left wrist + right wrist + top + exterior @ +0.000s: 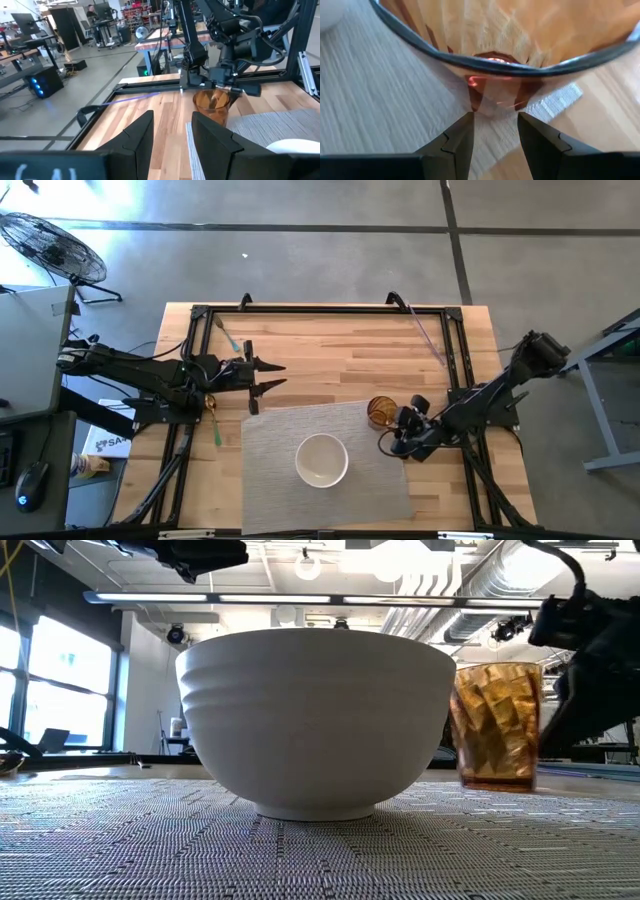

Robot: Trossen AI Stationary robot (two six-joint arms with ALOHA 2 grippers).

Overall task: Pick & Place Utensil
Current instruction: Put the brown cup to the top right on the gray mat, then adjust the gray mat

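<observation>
Here is the table from above: a white bowl [322, 459] sits in the middle of a grey placemat [325, 470], and an amber cup [380, 412] stands at the mat's far right corner. The right gripper [392, 436] is right up against that cup, and its wrist view shows 2 dark fingers [456, 141] parted with nothing between them, the cup's [505, 45] rim filling the picture just ahead. So that hand is empty and open. Over on the other side, the left gripper [268, 376] hovers above bare wood just off the mat's far left corner, its 2 fingers [142, 135] partly open and holding nothing. Now the utensil: a green-handled utensil [215, 420] lies on the wood at the left edge of the table, beside the mat, under the left arm's forearm. Its long axis runs roughly front to back along the mat's left side, with what looks like a brownish head at the far end, though that is too small to be sure. This is the relation that matters: the utensil lies to the front and to the outside of the left gripper, well apart from the right one. By my reading the left arm is clearly the nearer hand, and it would need to draw back and swing its open fingers across the handle. From table height the bowl [318, 720] hides most of the scene, with the cup [497, 725] to its right.
</observation>
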